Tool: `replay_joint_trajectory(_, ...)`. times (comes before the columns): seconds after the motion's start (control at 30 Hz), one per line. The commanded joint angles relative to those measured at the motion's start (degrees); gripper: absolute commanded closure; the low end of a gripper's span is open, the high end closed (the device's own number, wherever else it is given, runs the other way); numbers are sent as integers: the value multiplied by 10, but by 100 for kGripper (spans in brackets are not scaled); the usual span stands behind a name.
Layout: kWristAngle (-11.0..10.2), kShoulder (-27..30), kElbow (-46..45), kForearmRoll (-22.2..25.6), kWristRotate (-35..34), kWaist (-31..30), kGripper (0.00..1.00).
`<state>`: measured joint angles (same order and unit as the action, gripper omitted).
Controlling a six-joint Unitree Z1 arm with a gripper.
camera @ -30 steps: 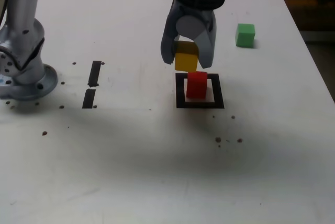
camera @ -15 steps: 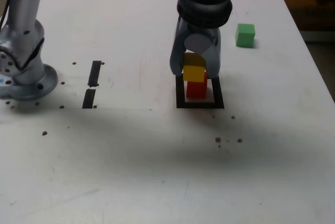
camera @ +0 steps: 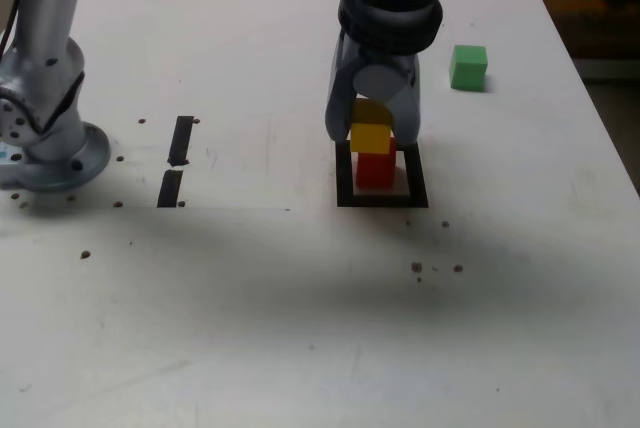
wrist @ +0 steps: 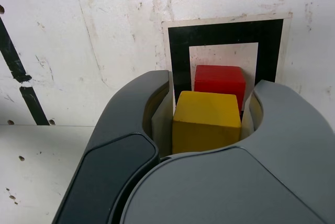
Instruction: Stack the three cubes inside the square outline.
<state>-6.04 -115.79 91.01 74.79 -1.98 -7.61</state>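
a pale, scuffed tabletop point(camera: 250, 298) spreads out, dotted with dark specks, with two short black tape strips point(camera: 176, 160) towards the exterior view's left. past the table's edge on the exterior view's right, the room is dark brown. inside a black square outline point(camera: 346, 178) sits a red cube point(camera: 376, 170); a green cube point(camera: 468, 68) stands well apart, towards the exterior view's right. the yellow cube point(camera: 371, 138) partly hides the red one, and whether they touch is hard to tell. the upper arm is cut off by the exterior view's top edge. the gripper point(wrist: 207, 113) reaches down over the outline's far side, its jaws closed on the yellow cube's two sides.
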Motion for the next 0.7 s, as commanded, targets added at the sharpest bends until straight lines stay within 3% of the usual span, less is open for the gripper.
replay_joint_trajectory(0.0, 0, -3, 1, -2, -1, 1, 72)
replay_joint_trajectory(0.67, 1, -12, -8, -24, -2, 3, 70)
